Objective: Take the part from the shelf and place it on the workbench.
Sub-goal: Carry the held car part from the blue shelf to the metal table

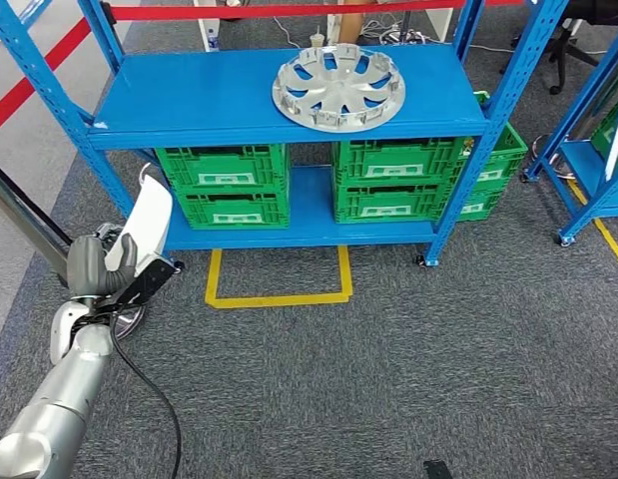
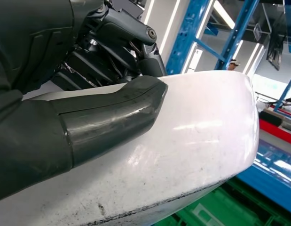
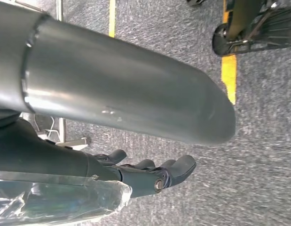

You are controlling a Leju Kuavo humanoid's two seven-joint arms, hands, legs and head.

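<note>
Seen from the head camera, the robot's left hand (image 1: 102, 267) grips a smooth white curved plastic part (image 1: 150, 224) at the lower left, thumb folded over its near face, the piece held upright above grey carpet just in front of the blue steel shelf rack (image 1: 215, 100). A silver multi-spoke wheel cover (image 1: 337, 87) lies flat on the rack's upper deck, with green plastic crates (image 1: 223, 184) stacked on the deck below and a yellow floor outline (image 1: 279, 279) before them. In the left wrist view, the thick grey thumb (image 2: 112, 115) presses flat against the white part, darker fingers (image 2: 126, 37) behind it. In the right wrist view, the right hand (image 3: 154, 172) hangs over carpet, fingers extended and apart, holding nothing.
</note>
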